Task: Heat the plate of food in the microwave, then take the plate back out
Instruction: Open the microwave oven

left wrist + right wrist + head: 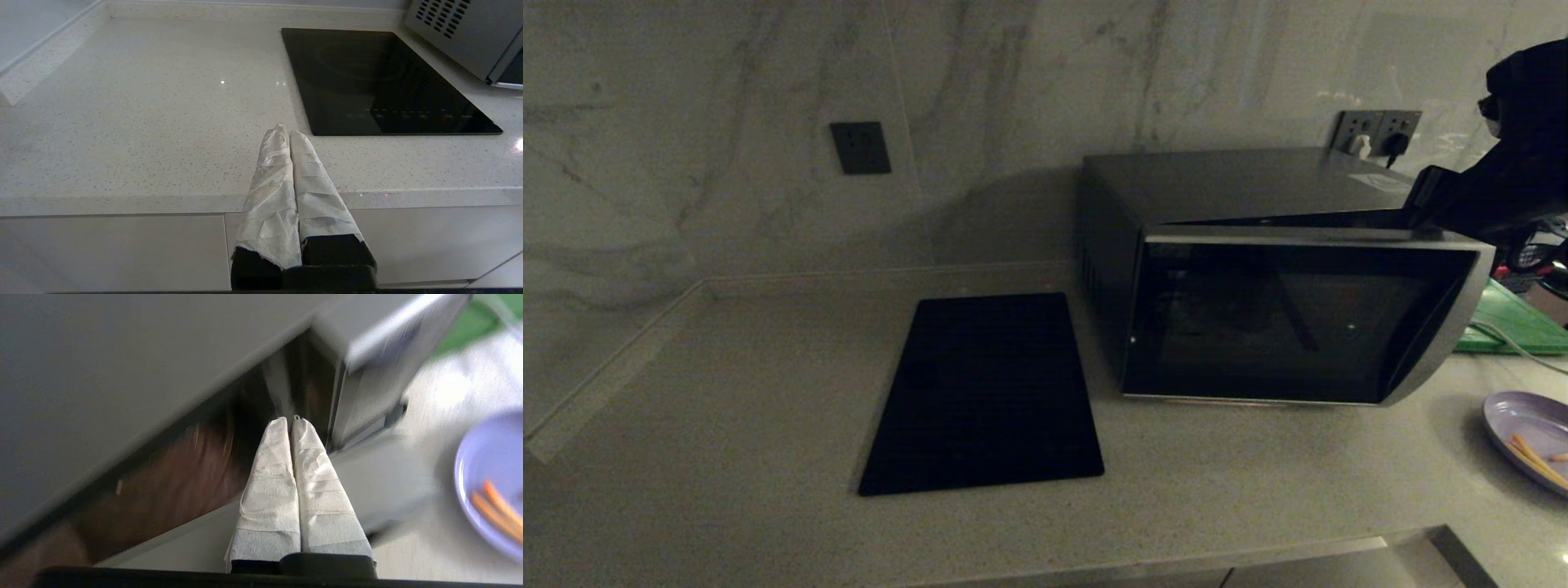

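Observation:
The microwave (1217, 184) stands on the counter with its dark glass door (1298, 322) swung partly out on the right side. My right arm (1515, 180) reaches to the door's top right corner. My right gripper (291, 419) is shut on nothing, its tips poked into the gap between the door (367, 371) and the oven body (122, 371). The lavender plate (1531, 433) with orange-tan sticks (496, 512) lies on the counter right of the microwave, apart from the gripper. My left gripper (284, 130) is shut and empty over the counter's front edge.
A flat black cooktop (984, 392) lies left of the microwave, also in the left wrist view as the black cooktop (384, 81). A green board (1515, 322) with a white cable sits behind the plate. Wall sockets (1376, 131) are behind the oven.

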`<state>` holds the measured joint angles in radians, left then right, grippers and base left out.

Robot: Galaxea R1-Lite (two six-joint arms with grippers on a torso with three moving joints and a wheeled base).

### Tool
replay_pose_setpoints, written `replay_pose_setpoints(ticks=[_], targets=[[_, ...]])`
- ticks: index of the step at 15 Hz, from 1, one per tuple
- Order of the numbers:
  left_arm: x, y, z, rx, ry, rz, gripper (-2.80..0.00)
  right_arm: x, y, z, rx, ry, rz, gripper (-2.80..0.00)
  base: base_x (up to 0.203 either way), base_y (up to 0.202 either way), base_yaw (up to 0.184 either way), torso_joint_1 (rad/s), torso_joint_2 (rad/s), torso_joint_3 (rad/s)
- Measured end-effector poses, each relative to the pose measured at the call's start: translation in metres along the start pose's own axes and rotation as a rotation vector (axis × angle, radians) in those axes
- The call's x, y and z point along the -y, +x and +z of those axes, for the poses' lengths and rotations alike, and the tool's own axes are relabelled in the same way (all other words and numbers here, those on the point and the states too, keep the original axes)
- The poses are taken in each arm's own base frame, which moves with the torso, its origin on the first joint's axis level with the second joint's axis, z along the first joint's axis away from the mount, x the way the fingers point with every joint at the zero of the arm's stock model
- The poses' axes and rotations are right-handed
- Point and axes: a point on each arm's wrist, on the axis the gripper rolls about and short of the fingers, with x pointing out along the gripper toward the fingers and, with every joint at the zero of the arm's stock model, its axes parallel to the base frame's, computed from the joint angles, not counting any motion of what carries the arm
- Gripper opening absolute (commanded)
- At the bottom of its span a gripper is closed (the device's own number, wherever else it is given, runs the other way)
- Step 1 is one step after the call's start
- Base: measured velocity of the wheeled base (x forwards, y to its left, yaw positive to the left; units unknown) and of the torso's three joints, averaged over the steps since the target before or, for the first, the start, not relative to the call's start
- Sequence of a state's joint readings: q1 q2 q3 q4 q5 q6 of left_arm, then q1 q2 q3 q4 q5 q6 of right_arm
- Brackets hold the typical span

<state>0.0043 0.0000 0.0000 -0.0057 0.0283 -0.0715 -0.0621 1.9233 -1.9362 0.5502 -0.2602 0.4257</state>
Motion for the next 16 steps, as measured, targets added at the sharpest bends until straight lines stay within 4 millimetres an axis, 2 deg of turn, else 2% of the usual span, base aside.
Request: replay_pose_setpoints(ticks=[3, 5, 8, 13, 16], targets=[[0.000, 0.000, 0.000, 0.000, 0.000, 0.000, -2.80, -0.004, -0.024, -0.002, 0.000, -0.013, 0.027, -2.80, 0.000, 0.000, 0.000, 0.000, 0.00, 0.000], [0.000, 0.000, 0.000, 0.000, 0.000, 0.000, -2.80, -0.004, -0.039, -0.011, -0.014, -0.030, 0.026, -2.80, 0.000, 0.000, 0.000, 0.000, 0.00, 0.000], [0.000, 0.000, 0.000, 0.000, 0.000, 0.000, -2.80, 0.003, -0.063, -0.026, -0.046, -0.051, 0.027, -2.80, 0.000, 0.000, 0.000, 0.000, 0.00, 0.000], [0.000, 0.000, 0.000, 0.000, 0.000, 0.000, -2.80, 0.016, -0.116, -0.049, -0.079, -0.083, 0.074, -2.80, 0.000, 0.000, 0.000, 0.000, 0.00, 0.000], [0.000, 0.000, 0.000, 0.000, 0.000, 0.000, -2.80, 0.022, -0.138, -0.062, -0.107, -0.077, 0.102, -2.80, 0.000, 0.000, 0.000, 0.000, 0.00, 0.000]])
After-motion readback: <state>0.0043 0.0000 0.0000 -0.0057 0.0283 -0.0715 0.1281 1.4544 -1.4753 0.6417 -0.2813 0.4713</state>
